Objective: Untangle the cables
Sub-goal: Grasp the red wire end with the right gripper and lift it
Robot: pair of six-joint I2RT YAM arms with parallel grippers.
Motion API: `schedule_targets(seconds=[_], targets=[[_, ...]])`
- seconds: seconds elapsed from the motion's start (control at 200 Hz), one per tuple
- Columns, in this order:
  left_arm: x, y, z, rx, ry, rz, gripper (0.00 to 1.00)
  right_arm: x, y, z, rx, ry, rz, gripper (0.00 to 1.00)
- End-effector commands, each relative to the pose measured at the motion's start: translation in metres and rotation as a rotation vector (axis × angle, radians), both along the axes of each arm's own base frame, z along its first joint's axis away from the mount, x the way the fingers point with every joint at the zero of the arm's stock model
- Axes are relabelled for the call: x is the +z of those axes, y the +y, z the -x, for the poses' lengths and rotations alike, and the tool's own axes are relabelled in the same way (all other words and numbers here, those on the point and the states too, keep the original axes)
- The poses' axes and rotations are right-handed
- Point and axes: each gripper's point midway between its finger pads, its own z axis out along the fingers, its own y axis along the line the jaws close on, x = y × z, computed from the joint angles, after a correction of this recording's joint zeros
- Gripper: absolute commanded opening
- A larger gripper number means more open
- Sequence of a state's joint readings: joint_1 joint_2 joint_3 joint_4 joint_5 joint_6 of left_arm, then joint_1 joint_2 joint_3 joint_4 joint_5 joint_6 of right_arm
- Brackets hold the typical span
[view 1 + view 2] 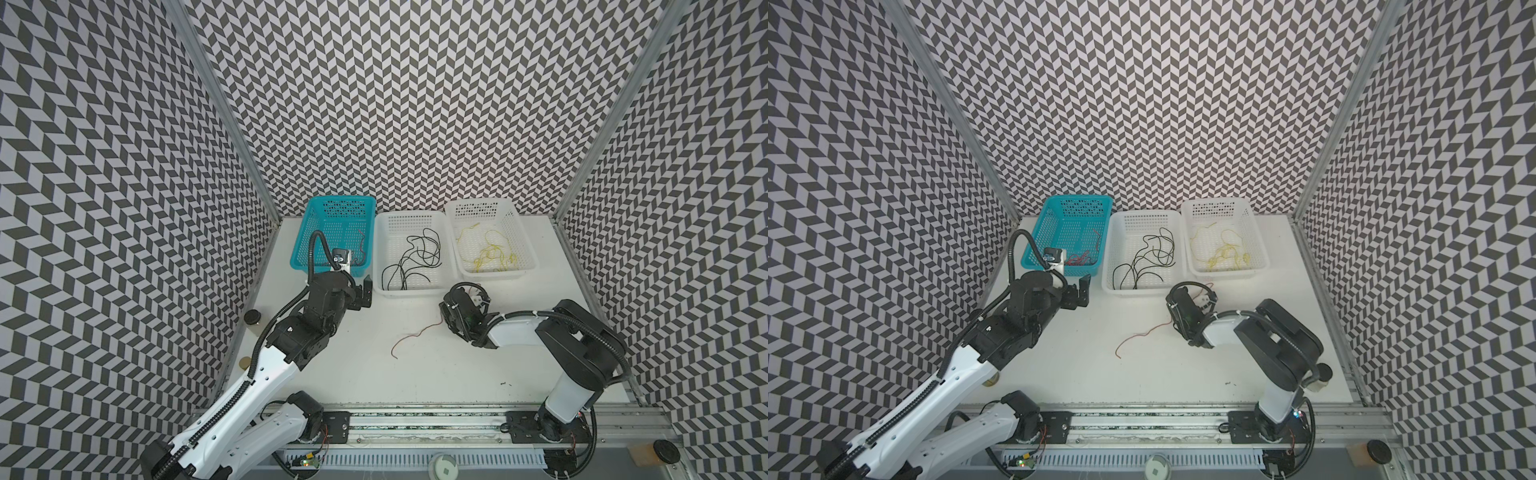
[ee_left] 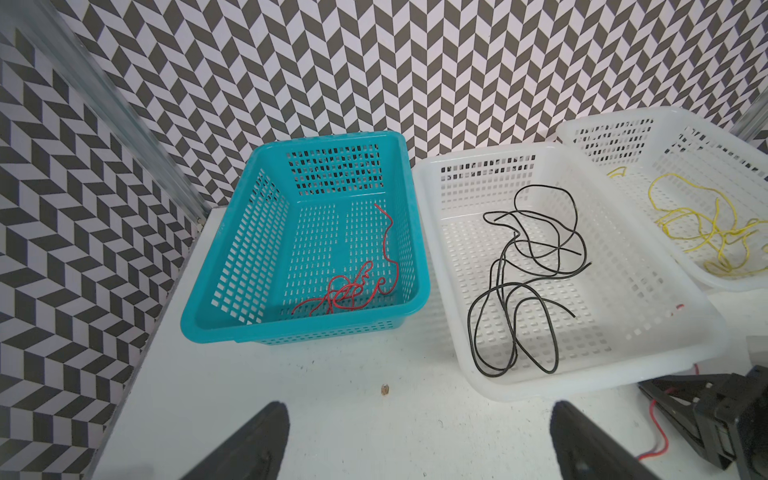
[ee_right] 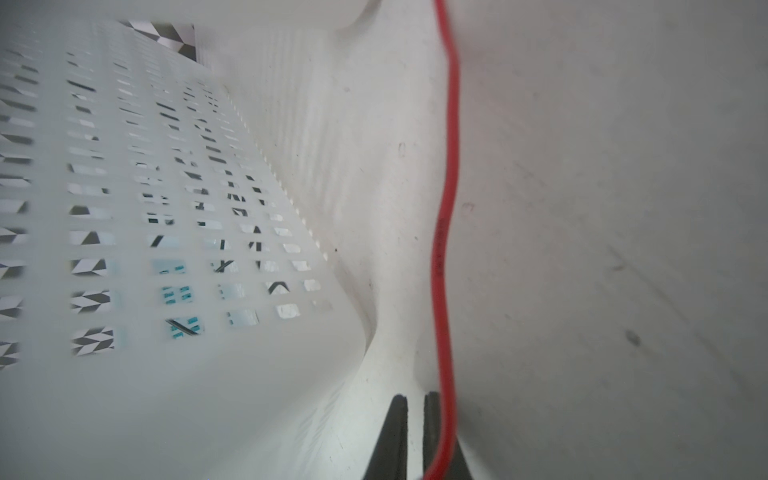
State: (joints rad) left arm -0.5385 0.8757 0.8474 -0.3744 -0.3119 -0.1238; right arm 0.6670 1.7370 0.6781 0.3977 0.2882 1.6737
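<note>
One loose red cable (image 1: 415, 336) lies on the white table (image 1: 374, 374) and runs up to my right gripper (image 1: 480, 296), low in front of the middle white basket (image 1: 409, 291). In the right wrist view that gripper (image 3: 415, 400) is shut. The red cable (image 3: 446, 208) comes out from its jaws, crosses one finger and trails along the table beside the basket wall. My left gripper (image 2: 419, 411) is open over bare table before the teal basket (image 2: 199, 316). Red cables (image 2: 349, 291) lie in the teal basket, black cables (image 2: 519, 270) in the middle one, yellow cables (image 2: 706, 224) in the right white basket (image 1: 519, 216).
The three baskets stand in a row against the patterned back wall. A small brown speck (image 2: 385, 389) lies on the table ahead of my left fingers. A black round knob (image 1: 251, 318) sits at the table's left edge. A metal rail (image 1: 415, 419) runs along the front.
</note>
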Motion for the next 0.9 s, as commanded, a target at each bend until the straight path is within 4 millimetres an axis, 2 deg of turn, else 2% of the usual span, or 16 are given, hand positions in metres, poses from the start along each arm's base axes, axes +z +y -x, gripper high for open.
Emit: schedule_targets(seconds=[0.0,0.19,0.436,0.896], targets=[[-0.001,-0.003,0.001,-0.016,-0.001,-0.007,1.0,-0.008,0.002,0.003,0.02,0.004,-0.036,0.06],[0.0,-0.004,0.002,-0.022,-0.004,0.0,1.0,0.001,0.005,0.009,0.056,-0.018,-0.053,0.0],[0.002,-0.004,0.002,-0.023,-0.007,0.005,1.0,0.017,-0.004,0.023,0.087,-0.052,0.009,0.0],[0.004,-0.004,0.004,-0.021,-0.001,0.02,1.0,0.056,-0.002,0.049,0.202,-0.135,0.058,0.0]])
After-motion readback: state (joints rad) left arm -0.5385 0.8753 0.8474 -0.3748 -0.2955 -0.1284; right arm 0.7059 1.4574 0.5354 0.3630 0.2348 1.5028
